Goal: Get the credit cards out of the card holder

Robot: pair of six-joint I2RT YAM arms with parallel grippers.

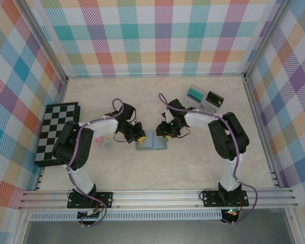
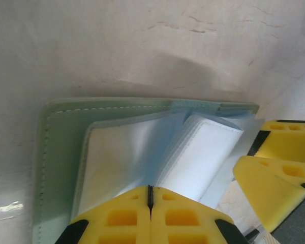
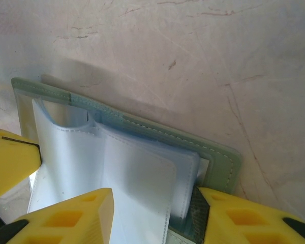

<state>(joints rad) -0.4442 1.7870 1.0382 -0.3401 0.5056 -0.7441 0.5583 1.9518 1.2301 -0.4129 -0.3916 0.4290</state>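
Left pincer: pads fully together at the near edge of the clear sleeves, probably nipping one, but the view was too tight to confirm. Right pincer: jaws partly open, straddling the sleeve stack from the opposite side, sleeves between the pads. Card holder lay open on the bench between my two arms, green cover down, sleeves fanned up. Chequered board sat far left and grey box back right, both well apart from the holder.
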